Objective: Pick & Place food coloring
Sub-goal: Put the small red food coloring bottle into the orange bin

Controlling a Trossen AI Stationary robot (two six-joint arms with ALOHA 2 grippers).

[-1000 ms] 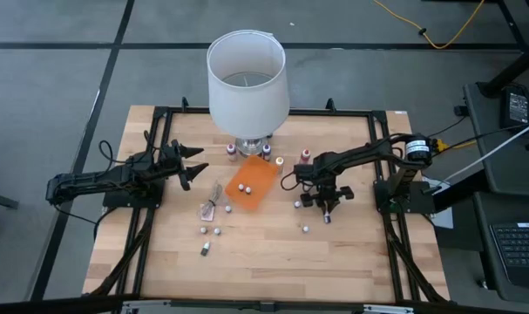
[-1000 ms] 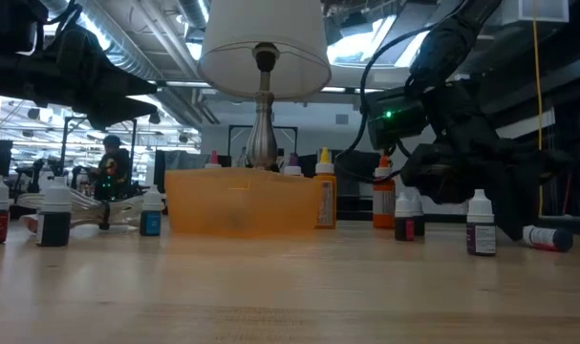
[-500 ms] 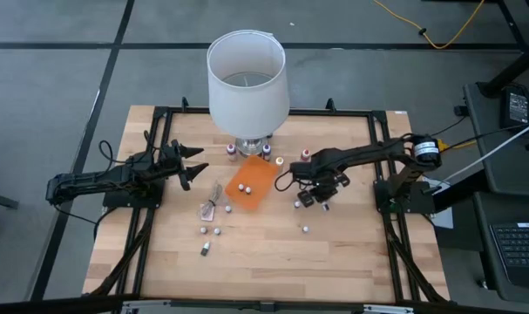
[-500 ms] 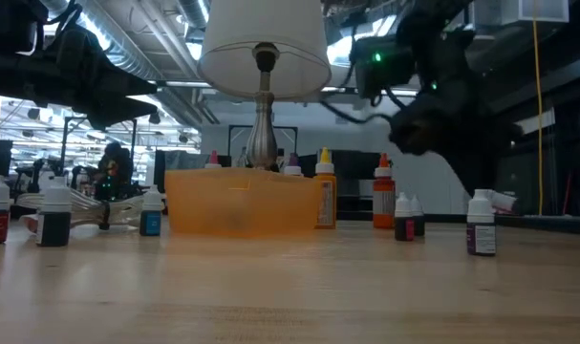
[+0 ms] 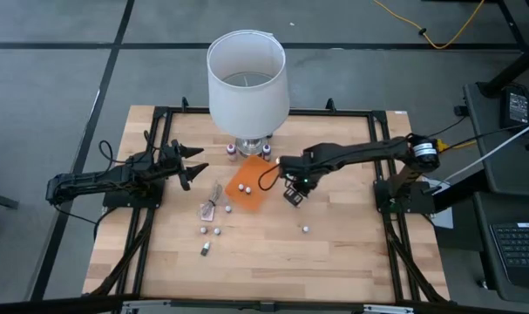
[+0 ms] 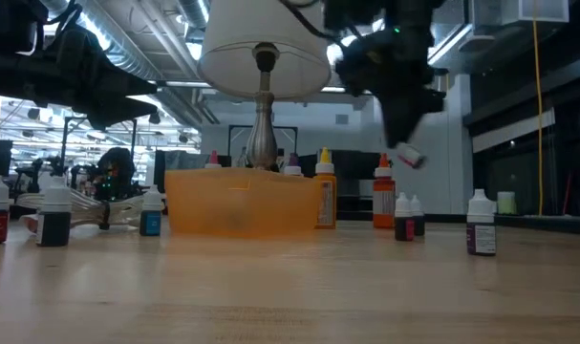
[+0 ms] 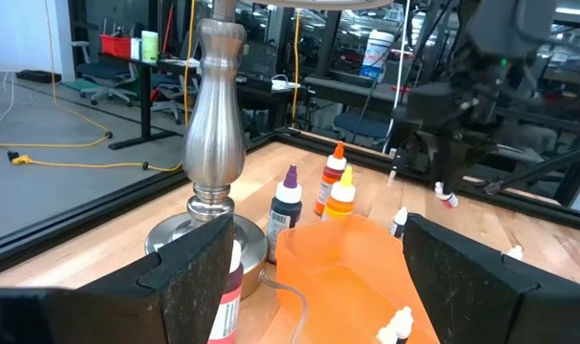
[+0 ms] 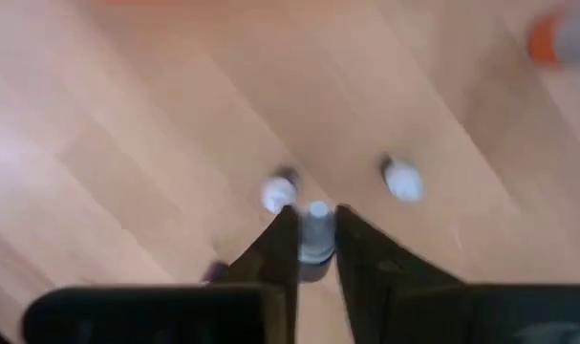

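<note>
Right gripper (image 8: 315,250) raised above the table (image 5: 264,262), fingers clenched on a small white-capped bottle (image 8: 315,234) held between the tips; in the low view this bottle (image 6: 408,155) hangs tilted below the fingers, clear of the wood. Straight beneath the fingertips, two more white-capped bottles (image 8: 400,179) stand on the table. Just beyond the fingers lies the orange tray (image 5: 252,184), with two bottles inside, then the lamp (image 5: 247,83) behind it, with several upright bottles near its base. Left gripper (image 5: 193,163) waits at the far side of the tray, fingers released and spread, nothing between them. A loose group of bottles (image 5: 210,231) stands on the table near it.
</note>
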